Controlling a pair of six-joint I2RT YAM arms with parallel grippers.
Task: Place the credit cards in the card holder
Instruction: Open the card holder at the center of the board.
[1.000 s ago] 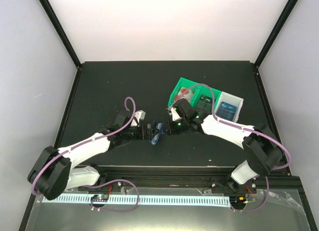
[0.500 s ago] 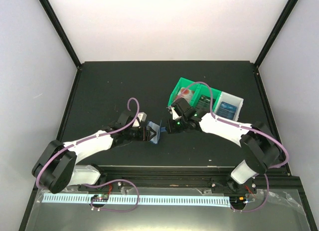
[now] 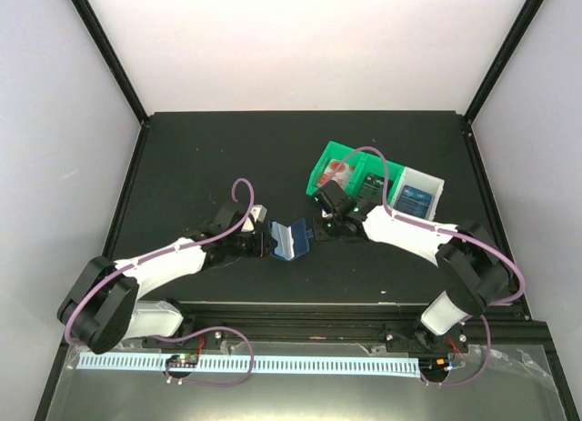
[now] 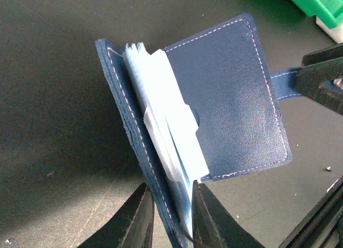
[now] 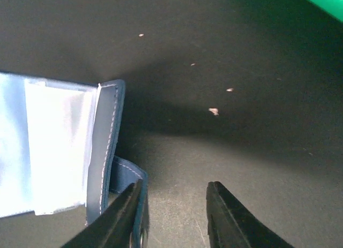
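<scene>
Card holder point(image 4: 225, 92): the navy cover was matt, finely grained and leather-like, with pale stitching along the edges. The snap tab point(image 4: 284, 79) was of the same material. Inner pockets point(image 4: 171, 130) were thin, translucent pale-blue plastic, smooth with a slight sheen. Bench point(image 5: 241, 55) was matt black, faintly textured and flecked with pale specks. Fingers point(image 4: 140, 218) in the left wrist view were matt black, seemingly plastic. Green bin point(image 3: 320, 173) was smooth, glossy plastic.

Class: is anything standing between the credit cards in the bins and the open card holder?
Yes. The right gripper sits between the green bin holding credit cards and the card holder, one finger at its snap tab.
</scene>
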